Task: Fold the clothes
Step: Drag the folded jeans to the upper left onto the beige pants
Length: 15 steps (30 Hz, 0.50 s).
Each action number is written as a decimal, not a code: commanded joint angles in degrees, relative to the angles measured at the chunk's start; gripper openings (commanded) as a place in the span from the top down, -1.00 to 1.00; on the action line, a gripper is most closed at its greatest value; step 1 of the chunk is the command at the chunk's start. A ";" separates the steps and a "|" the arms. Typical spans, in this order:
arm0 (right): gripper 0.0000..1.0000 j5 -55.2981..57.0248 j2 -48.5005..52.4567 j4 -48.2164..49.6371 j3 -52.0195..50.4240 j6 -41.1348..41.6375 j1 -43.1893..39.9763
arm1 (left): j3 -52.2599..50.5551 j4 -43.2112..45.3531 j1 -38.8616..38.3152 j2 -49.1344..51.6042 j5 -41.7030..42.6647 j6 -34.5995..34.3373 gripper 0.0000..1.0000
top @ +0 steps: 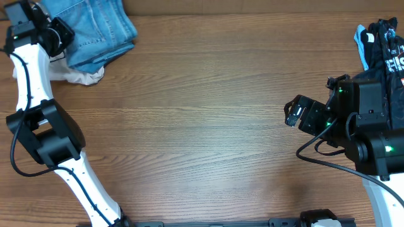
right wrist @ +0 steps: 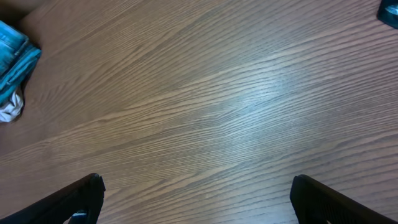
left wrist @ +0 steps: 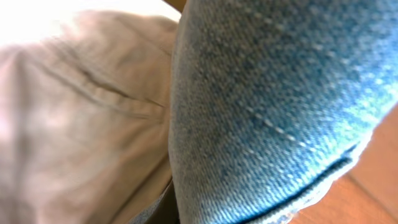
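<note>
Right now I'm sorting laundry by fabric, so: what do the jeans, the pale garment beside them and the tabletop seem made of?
Jeans: faded blue denim, likely cotton; twill texture and pale stitching show, matte. Pale garment: smooth cream woven cloth, softly creased; fibre unclear. Table: brown wood grain with slight sheen; solid wood or laminate, cannot tell.

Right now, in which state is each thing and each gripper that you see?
jeans, folded in a pile over the cream trousers
cream trousers, crumpled, mostly under the jeans
black garment, crumpled in a heap
left gripper, shut, close against the jeans
right gripper, open over the table
</note>
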 commanded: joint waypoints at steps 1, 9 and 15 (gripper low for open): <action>-1.00 -0.63 -0.13 -0.09 1.42 0.02 -0.33 | 3.04 0.52 1.46 -0.83 -4.76 -7.93 0.92; -1.00 -0.66 -0.13 -0.50 1.42 0.00 -0.33 | 3.04 -0.02 1.81 -0.85 -6.64 -14.23 0.92; -1.00 -0.66 -0.13 -0.96 1.40 -0.02 -0.33 | 3.06 -2.62 1.81 -1.38 -11.69 -18.23 0.92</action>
